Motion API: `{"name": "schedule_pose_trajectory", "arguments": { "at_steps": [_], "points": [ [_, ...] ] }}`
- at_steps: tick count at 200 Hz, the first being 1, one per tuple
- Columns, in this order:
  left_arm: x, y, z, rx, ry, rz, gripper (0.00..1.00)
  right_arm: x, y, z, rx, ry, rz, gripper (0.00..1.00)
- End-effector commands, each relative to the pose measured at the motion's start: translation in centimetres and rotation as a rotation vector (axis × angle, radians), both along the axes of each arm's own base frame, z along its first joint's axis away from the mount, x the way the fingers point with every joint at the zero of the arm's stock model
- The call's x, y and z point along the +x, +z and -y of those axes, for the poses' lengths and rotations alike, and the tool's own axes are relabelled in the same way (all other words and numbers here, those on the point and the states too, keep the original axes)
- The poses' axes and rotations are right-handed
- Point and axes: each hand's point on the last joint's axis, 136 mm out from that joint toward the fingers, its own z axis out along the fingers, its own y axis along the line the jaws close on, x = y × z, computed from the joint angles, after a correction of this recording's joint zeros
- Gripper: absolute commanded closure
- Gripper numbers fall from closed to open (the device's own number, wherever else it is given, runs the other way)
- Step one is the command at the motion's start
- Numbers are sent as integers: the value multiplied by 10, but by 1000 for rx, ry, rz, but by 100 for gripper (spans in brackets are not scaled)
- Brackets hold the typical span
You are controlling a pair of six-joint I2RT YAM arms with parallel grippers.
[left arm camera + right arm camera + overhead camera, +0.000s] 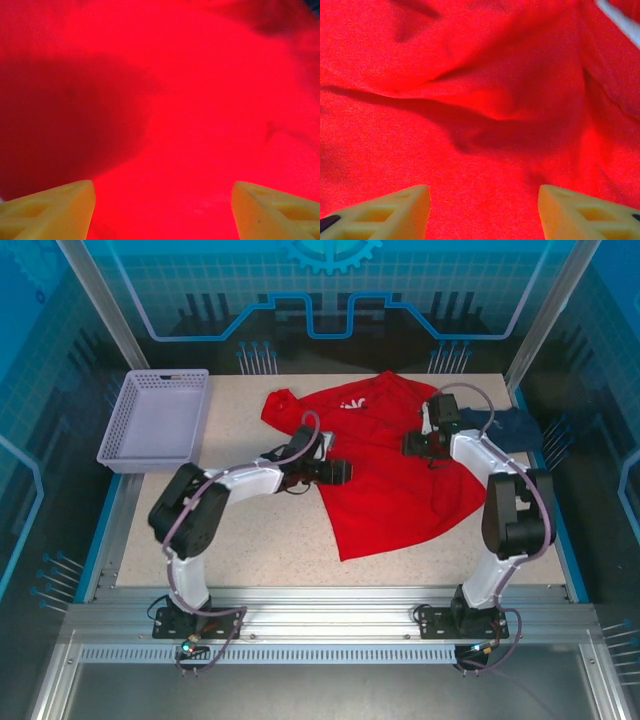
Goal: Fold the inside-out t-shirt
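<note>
The bright red inside-out t-shirt lies spread on the table, a white print showing near its far edge and a sleeve bunched at its far left. My left gripper hangs over the shirt's left edge, open, its yellow fingertips wide apart above smooth red cloth with nothing between them. My right gripper hovers over the shirt's upper right part, also open. Creased red fabric lies under its yellow fingertips, which hold nothing.
A lavender plastic basket sits at the table's far left corner. A dark navy garment lies at the far right edge, beside the right arm. Bare speckled tabletop stretches along the near side in front of the shirt.
</note>
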Motion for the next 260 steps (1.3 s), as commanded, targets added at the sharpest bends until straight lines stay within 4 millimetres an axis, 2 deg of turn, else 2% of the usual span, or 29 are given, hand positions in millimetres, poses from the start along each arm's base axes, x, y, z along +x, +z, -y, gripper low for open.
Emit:
{"name": "schedule_pose_trajectory", "arguments": {
  "at_steps": [1, 13, 33, 59, 77, 106, 130, 148, 166, 182, 194, 209, 226, 245, 260],
  "points": [
    [10, -5, 10, -13, -13, -12, 28, -8, -24, 4, 38, -64, -106, 41],
    [11, -16, 4, 18, 3, -33, 28, -14, -39, 2, 75, -72, -163, 41],
    [9, -34, -19, 49, 49, -85, 29, -23, -60, -7, 115, -60, -253, 41],
    [2, -51, -63, 96, 127, -140, 30, -33, -73, -38, 199, -13, -302, 45],
    [-6, -54, -92, 118, 181, -151, 31, -37, -67, -55, 155, 25, -296, 49],
    [-15, -52, -137, 117, 292, -163, 31, -43, -58, -107, 242, 121, -292, 54],
    [-17, -35, -160, 127, 356, -111, 32, -45, -47, -153, 268, 238, -287, 55],
    [-17, -11, -166, 124, 368, -35, 30, -43, -23, -167, 287, 298, -233, 55],
    [-22, 24, -149, 86, 306, 89, 28, -45, -1, -155, 270, 307, -174, 50],
    [-42, 52, -104, 95, 119, 237, 27, -50, 14, -133, 277, 283, -132, 47],
    [-71, 60, -62, 117, -80, 316, 27, -50, 19, -112, 289, 235, -99, 45],
    [-114, 53, -17, 149, -322, 357, 29, -48, 25, -86, 308, 168, -60, 44],
    [-151, 40, 16, 202, -518, 389, 31, -47, 29, -64, 319, 112, -25, 44],
    [-179, 21, 42, 250, -688, 397, 35, -48, 32, -52, 325, 81, -7, 44],
    [-188, 5, 57, 295, -773, 380, 38, -50, 33, -48, 329, 71, -5, 44]
  ]
}}
